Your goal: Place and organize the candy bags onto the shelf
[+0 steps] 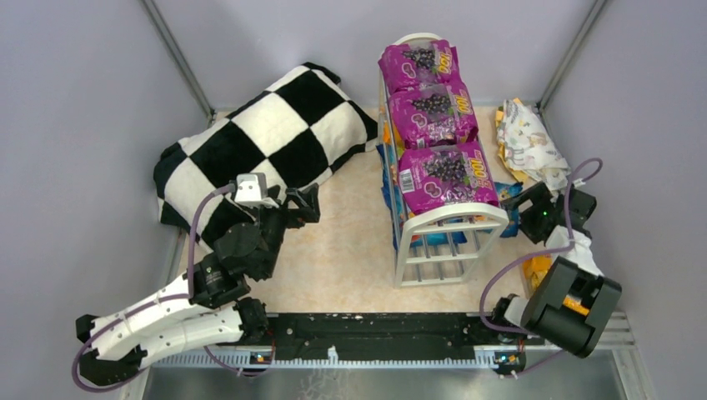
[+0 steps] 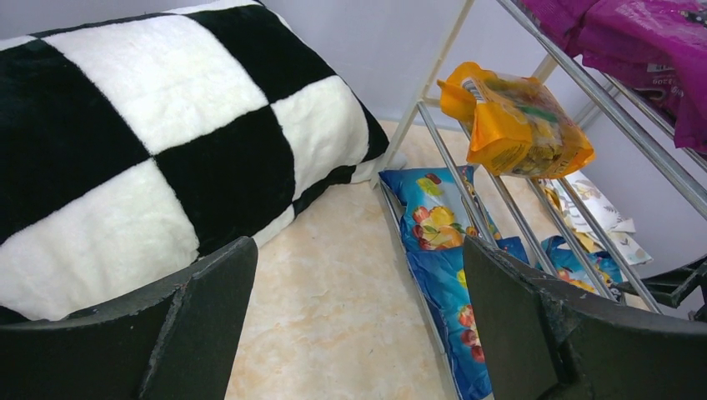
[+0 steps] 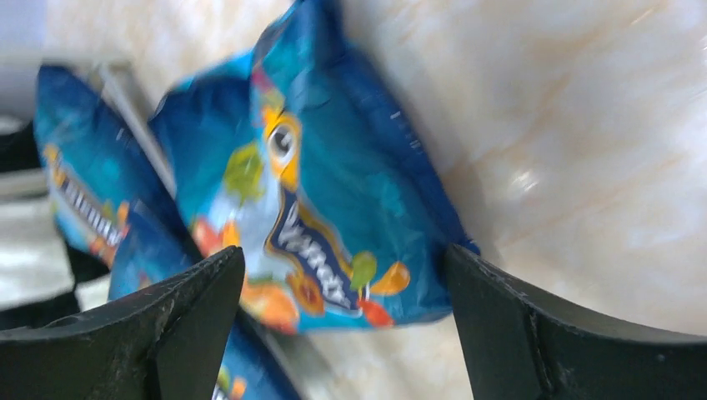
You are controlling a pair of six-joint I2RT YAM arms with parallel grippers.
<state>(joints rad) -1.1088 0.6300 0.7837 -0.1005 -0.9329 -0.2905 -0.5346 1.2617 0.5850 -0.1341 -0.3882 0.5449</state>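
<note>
The white wire shelf [image 1: 450, 218] stands right of centre with three purple candy bags [image 1: 433, 112] in a row on its top tier. From the left wrist an orange bag [image 2: 517, 125] shows on a middle tier and blue bags [image 2: 442, 242] on the bottom. My right gripper [image 1: 523, 208] is at the shelf's right side, open [image 3: 346, 254], with a blue candy bag [image 3: 325, 183] lying just beyond its fingertips, loose and touching neither finger. More blue bags [image 3: 75, 167] lie to its left. My left gripper [image 1: 304, 204] hovers open and empty [image 2: 358, 250] over the table, left of the shelf.
A large black-and-white checkered pillow [image 1: 267, 146] fills the back left, close to the left arm. A pile of loose bags, one white and patterned [image 1: 534, 146], lies right of the shelf by the wall, with an orange bag [image 1: 538, 268] nearer the right arm's base.
</note>
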